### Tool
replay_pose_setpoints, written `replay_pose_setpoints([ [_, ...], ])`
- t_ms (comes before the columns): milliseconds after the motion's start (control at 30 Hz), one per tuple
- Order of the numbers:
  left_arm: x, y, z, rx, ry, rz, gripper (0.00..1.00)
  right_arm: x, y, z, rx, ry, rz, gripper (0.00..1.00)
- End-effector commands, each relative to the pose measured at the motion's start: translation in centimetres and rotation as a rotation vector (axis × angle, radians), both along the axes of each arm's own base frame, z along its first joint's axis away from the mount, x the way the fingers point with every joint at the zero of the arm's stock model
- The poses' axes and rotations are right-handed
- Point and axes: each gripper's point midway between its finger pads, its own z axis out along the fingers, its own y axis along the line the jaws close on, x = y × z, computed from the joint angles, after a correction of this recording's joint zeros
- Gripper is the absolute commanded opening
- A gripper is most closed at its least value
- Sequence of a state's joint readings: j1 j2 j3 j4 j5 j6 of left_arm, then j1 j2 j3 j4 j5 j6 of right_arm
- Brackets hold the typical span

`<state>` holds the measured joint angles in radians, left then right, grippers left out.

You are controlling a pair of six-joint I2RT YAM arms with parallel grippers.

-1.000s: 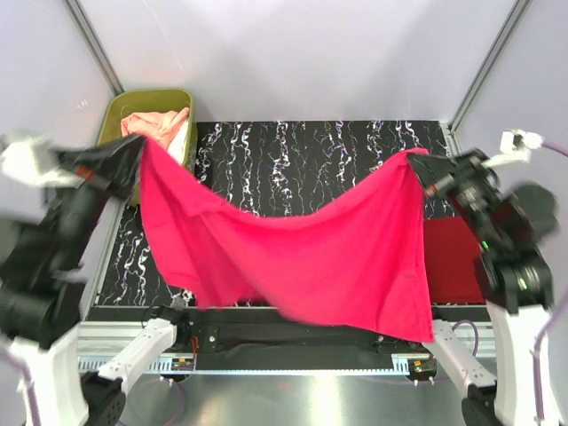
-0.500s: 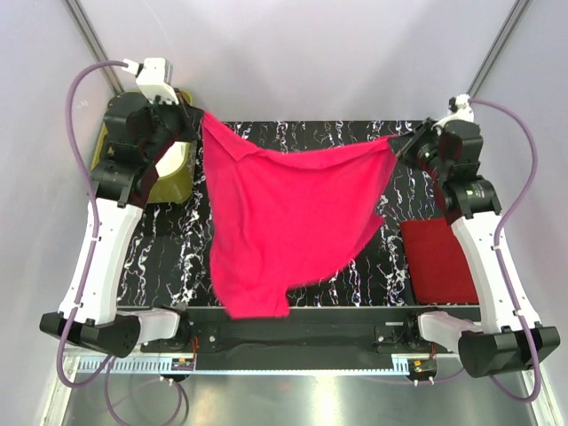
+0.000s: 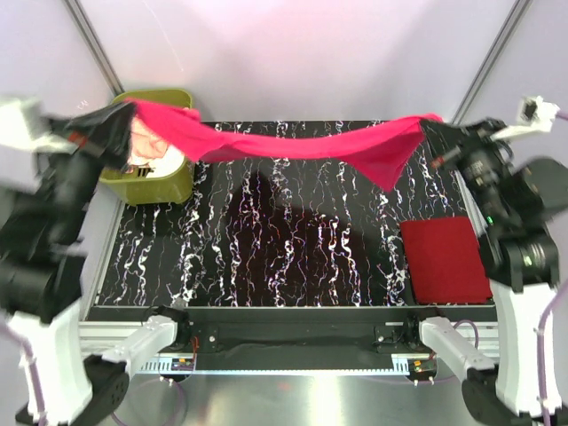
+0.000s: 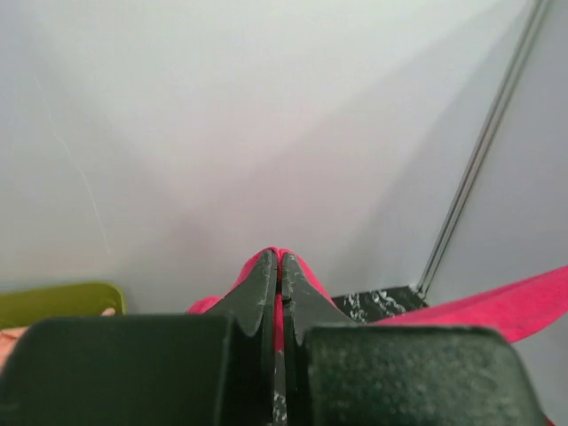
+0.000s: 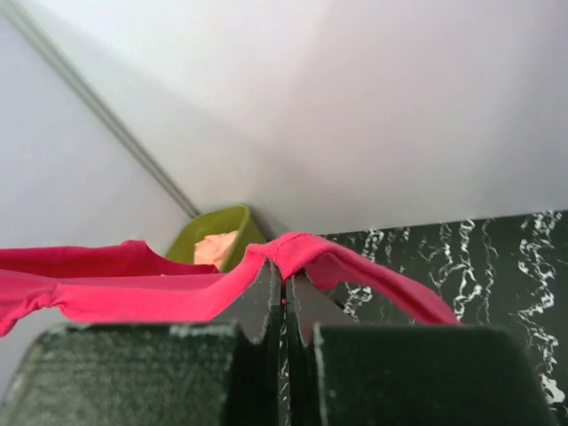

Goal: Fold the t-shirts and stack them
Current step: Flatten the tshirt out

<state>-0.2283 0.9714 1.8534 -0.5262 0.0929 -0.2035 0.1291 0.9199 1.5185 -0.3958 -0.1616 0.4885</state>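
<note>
Magenta t-shirt between left claw and right claw (both clamped on it)

The hot pink shirt hung stretched in a slightly sagging band across the upper frame, with a loose flap drooping near its right end. The dark red shirt lay folded flat at lower right. The peach-pink shirt sat crumpled at upper left.

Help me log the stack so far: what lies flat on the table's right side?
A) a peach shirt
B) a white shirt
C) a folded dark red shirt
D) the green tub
C: the folded dark red shirt lies there; the hot pink shirt hangs stretched overhead.
</note>
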Motion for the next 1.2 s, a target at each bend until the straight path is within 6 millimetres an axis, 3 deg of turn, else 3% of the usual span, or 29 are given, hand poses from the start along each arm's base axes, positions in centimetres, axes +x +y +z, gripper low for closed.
replay_pose_setpoints([
  [0,-6.0,1.0,3.1,-0.029,-0.141,-0.020,0.00,-5.8,0.7,2.7,-0.028,-0.110,0.082,0.00],
  [100,-9.3,1.8,3.8,-0.039,-0.186,-0.018,0.00,-9.3,0.5,3.4,-0.033,-0.130,0.095,0.00],
  [200,-11.5,2.1,4.5,-0.034,-0.208,-0.029,0.00,-11.4,0.2,4.1,-0.024,-0.131,0.096,0.00],
  [300,-11.8,1.9,5.4,-0.039,-0.226,-0.041,0.00,-11.4,0.1,4.6,0.004,-0.118,0.093,0.00],
  [400,-10.1,1.4,5.6,-0.038,-0.211,-0.053,0.00,-8.8,0.2,3.5,0.043,-0.066,0.079,0.00],
  [500,-4.9,0.2,3.4,-0.013,-0.124,-0.052,0.00,-4.7,0.4,0.7,0.080,-0.004,0.057,0.00],
  [533,-2.6,-0.3,2.0,-0.001,-0.075,-0.048,0.00,-3.4,0.4,0.6,0.095,-0.021,0.047,0.00],
  [567,0.4,-0.8,-1.1,0.012,0.012,-0.037,0.00,-0.7,0.3,-2.2,0.088,0.045,0.021,0.00],
  [667,5.1,-1.7,-6.0,0.034,0.111,-0.031,0.00,4.4,-0.4,-7.2,0.062,0.117,-0.060,0.00],
  [700,7.7,-2.1,-9.8,0.061,0.180,-0.018,0.00,6.7,-0.4,-9.5,0.056,0.171,-0.082,0.00],
  [733,9.9,-2.7,-12.5,0.084,0.245,-0.022,0.00,8.0,-0.5,-10.3,0.046,0.168,-0.097,0.00],
  [800,13.1,-3.2,-17.7,0.141,0.343,-0.016,0.00,11.6,-1.1,-15.3,-0.016,0.265,-0.154,0.00],
  [833,15.5,-3.5,-21.2,0.188,0.410,-0.011,0.00,12.9,-1.4,-16.0,-0.040,0.258,-0.175,0.00],
  [867,16.9,-3.3,-24.3,0.208,0.471,0.002,0.00,15.0,-1.2,-19.7,-0.102,0.325,-0.175,0.00],
  [900,19.3,-3.2,-27.4,0.225,0.532,0.013,0.00,16.1,-1.3,-21.4,-0.127,0.355,-0.181,0.00],
  [933,20.4,-3.2,-29.4,0.250,0.560,0.010,0.00,17.5,-1.3,-22.0,-0.136,0.342,-0.189,0.00],
  [967,21.4,-2.8,-31.7,0.262,0.606,0.030,0.00,19.3,-1.5,-25.6,-0.170,0.404,-0.187,0.00],
  [1000,22.8,-2.3,-32.7,0.255,0.613,0.049,0.00,20.4,-1.5,-27.0,-0.183,0.418,-0.183,0.00],
  [1033,24.3,-2.3,-35.9,0.257,0.684,0.047,0.00,21.6,-1.4,-27.9,-0.190,0.421,-0.179,0.00],
  [1067,25.5,-2.1,-36.4,0.254,0.689,0.054,0.00,23.6,-1.4,-30.4,-0.217,0.465,-0.178,0.00],
  [1100,26.7,-2.0,-39.1,0.258,0.742,0.058,0.00,24.5,-1.1,-31.4,-0.216,0.480,-0.159,0.00],
  [1167,28.4,-2.6,-39.8,0.233,0.744,0.029,0.00,27.1,-1.2,-33.5,-0.215,0.515,-0.162,0.00],
])
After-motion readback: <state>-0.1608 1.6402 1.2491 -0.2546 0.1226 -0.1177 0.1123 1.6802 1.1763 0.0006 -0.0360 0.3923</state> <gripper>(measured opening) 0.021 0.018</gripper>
